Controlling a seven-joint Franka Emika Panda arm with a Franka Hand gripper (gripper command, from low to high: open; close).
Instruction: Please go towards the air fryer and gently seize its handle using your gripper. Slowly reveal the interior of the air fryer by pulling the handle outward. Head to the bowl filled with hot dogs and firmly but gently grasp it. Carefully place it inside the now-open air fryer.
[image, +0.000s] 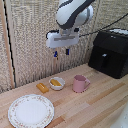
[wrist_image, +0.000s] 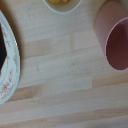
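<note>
The black air fryer (image: 110, 52) stands at the exterior view's right, drawer closed, its handle (image: 103, 59) jutting from the drawer front. The small white bowl (image: 57, 83) with orange-yellow hot dogs (image: 54, 81) sits on the wooden table near the middle; its rim also shows in the wrist view (wrist_image: 62, 6). My gripper (image: 61, 52) hangs high above the table, above and a little in front of the bowl, well left of the air fryer. Its blue-tipped fingers stand apart and hold nothing. One dark fingertip shows at the left edge of the wrist view.
A pink mug (image: 79, 83) stands just right of the bowl, also in the wrist view (wrist_image: 116, 41). A loose orange piece (image: 43, 87) lies left of the bowl. A large floral-rimmed plate (image: 31, 110) lies at the front left. A woven screen stands behind the table.
</note>
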